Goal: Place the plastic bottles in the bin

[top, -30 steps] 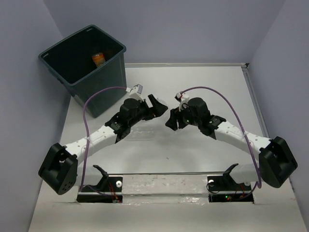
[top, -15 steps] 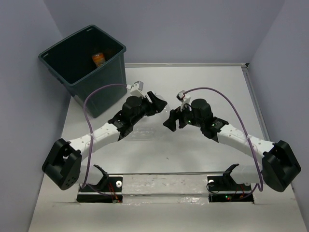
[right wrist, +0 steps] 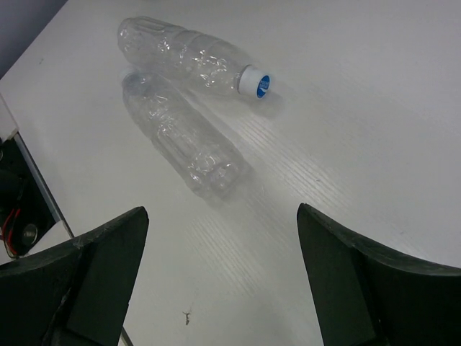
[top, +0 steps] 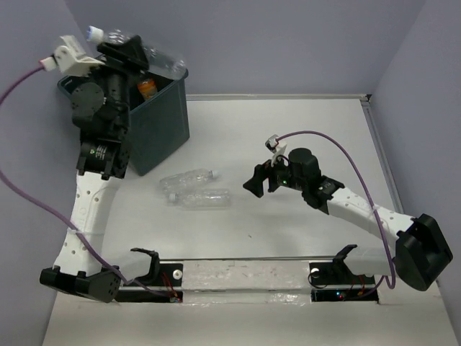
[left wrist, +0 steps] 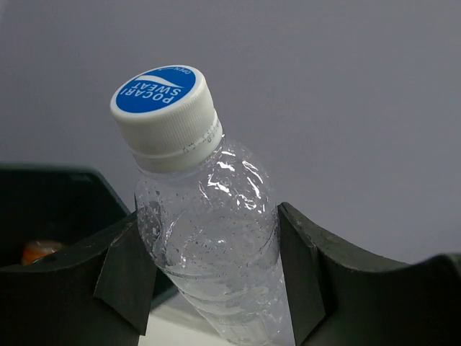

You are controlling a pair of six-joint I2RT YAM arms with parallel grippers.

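My left gripper point(top: 133, 52) is raised over the bin point(top: 158, 130) and shut on a clear plastic bottle point(top: 164, 62). In the left wrist view the bottle point(left wrist: 205, 238) sits between both pads point(left wrist: 126, 277), its blue-topped white cap point(left wrist: 164, 107) pointing up. An orange bottle point(top: 147, 88) lies inside the bin. Two clear bottles lie side by side on the table: one with a cap point(top: 189, 179) point(right wrist: 186, 54) and one nearer point(top: 203, 198) point(right wrist: 184, 138). My right gripper point(top: 252, 182) point(right wrist: 223, 281) hovers open to their right, holding nothing.
The dark bin stands at the table's far left corner against the wall. A rail with both arm bases point(top: 245, 277) runs along the near edge. Purple cables point(top: 346, 155) loop off each wrist. White tabletop point(top: 317, 122) stretches to the right wall.
My left arm has swung up from the table's middle to above the bin, shut on a bottle. My right gripper has opened. Two bottles on the table have come into view.
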